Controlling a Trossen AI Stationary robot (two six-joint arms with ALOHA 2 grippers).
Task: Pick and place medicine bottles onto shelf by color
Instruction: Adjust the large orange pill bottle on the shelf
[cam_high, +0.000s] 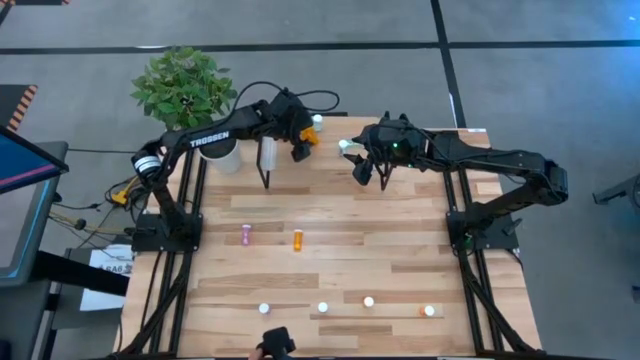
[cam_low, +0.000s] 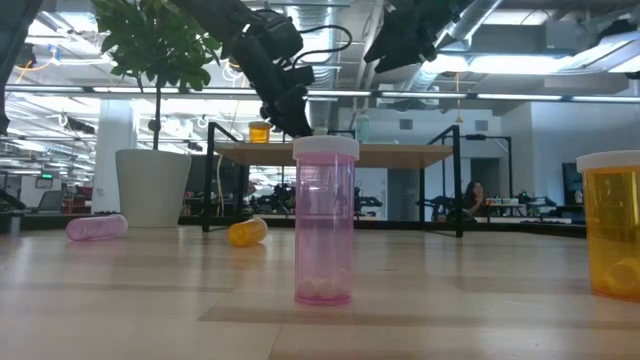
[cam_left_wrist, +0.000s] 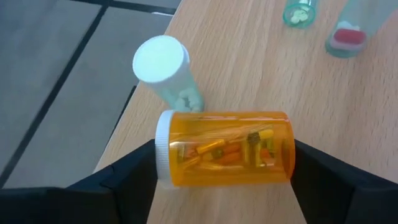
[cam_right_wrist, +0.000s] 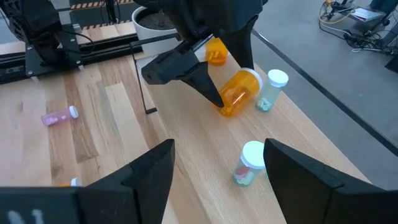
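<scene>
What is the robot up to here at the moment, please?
It is sorting pill bottles onto the shelf. The left gripper has its fingers either side of an orange bottle held sideways just above the shelf beside a teal bottle. The right gripper hovers open over another teal bottle. More bottles wait on the table.

- A large orange bottle (cam_left_wrist: 224, 148) with a white cap was held on its side just above the shelf (cam_right_wrist: 205, 168), between the left gripper's (cam_left_wrist: 224, 180) fingers, showing orange and yellow pills inside.
- A pale teal bottle (cam_left_wrist: 166, 71), white-capped, stood just beside it near the shelf's edge; another (cam_right_wrist: 247, 163) stood farther along.
- A pink bottle (cam_high: 246, 235) and an orange bottle (cam_high: 297, 239) lay at the surface's middle.
- Four bottles (cam_high: 345, 306) stood in a row along the surface's near edge.
</scene>
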